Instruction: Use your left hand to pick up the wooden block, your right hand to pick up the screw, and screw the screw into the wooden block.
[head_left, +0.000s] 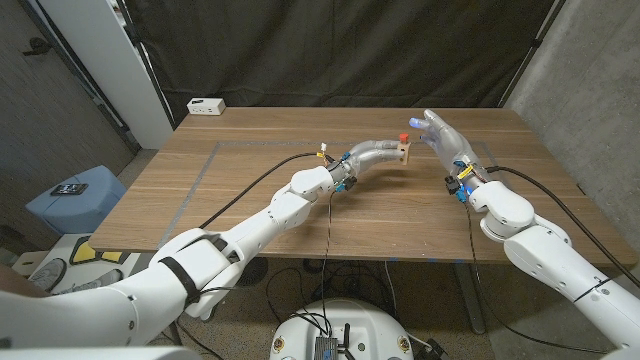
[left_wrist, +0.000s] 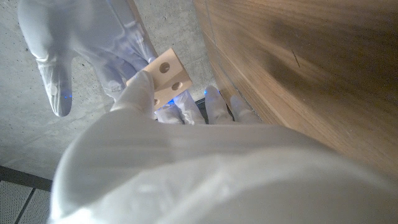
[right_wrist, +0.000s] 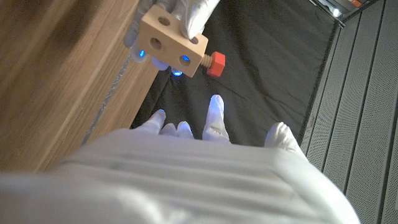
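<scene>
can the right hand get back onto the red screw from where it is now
Probably yes. The red screw sticks out of the wooden block held up by the left hand, at the top, with nothing between it and the open right hand.

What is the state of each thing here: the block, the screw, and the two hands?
wooden block: lifted off the table, held by the left hand.
screw: red head sticking out of the block's top, already inserted.
left hand: grips the block.
right hand: fingers apart, holds nothing, beside the block.
</scene>
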